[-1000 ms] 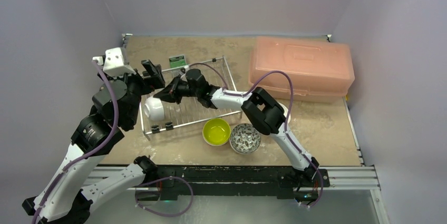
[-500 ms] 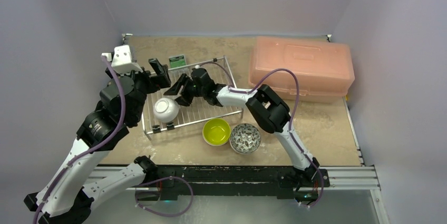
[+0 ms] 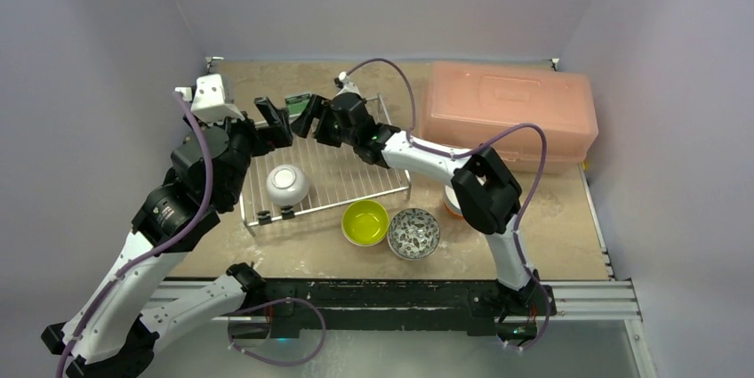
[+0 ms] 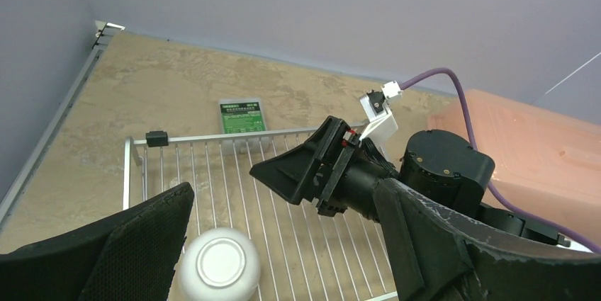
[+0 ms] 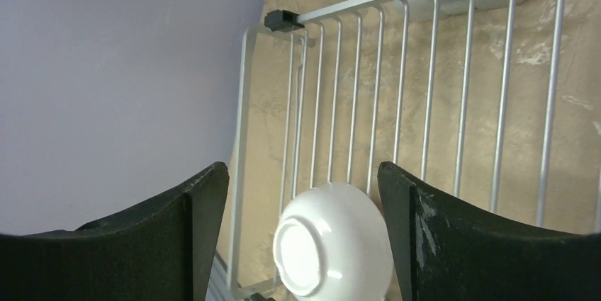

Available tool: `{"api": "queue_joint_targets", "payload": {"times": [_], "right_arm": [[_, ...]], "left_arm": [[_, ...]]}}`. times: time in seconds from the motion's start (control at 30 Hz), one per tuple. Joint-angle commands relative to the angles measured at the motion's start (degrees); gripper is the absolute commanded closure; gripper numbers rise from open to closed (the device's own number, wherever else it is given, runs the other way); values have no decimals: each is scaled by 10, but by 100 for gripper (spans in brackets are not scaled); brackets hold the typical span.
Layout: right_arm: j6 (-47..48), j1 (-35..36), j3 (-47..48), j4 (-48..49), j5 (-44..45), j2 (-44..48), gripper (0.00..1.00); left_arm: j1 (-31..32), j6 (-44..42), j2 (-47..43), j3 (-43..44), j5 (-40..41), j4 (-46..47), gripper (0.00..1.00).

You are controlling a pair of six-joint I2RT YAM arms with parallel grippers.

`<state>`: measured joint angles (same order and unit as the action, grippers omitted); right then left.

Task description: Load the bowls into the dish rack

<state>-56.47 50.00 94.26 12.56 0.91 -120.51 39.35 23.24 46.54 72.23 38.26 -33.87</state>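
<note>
front of table: green bowl (image 3: 365, 222) and patterned bowl (image 3: 413, 233) side by side, outside the rack (image 3: 356, 169)
hidden: orange bowl (image 3: 450, 210), only a sliver shows behind right arm (image 3: 480, 189)
rack, near-left corner: white bowl (image 3: 286, 184), upside down
left gripper (image 4: 283, 195): wide, empty, above rack
right gripper (image 5: 303, 170): wide, empty, facing the left one
change: a second ago right gripper held white bowl tilted; now released, gripper drawn back to far edge

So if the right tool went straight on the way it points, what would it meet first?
Probably the wires at the dish rack's left end; the upturned white bowl lies to the near side of the right tool's path, though depth is unclear.
</note>
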Motion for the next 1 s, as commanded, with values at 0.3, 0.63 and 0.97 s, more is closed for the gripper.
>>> {"api": "queue_joint_targets", "payload": {"times": [0.3,0.63,0.97], "right_arm": [[155,33,-7,-102,-48,9,16],[164,48,57,-124,-62,-52,28],[147,65,86,-148,-86,-80,55]], "left_arm": [[-1,12,-19,-41,-13,47,1],[-2,7,-29,-50,47,25,2],[-1,0,-43,-60,71,11,2]]}}
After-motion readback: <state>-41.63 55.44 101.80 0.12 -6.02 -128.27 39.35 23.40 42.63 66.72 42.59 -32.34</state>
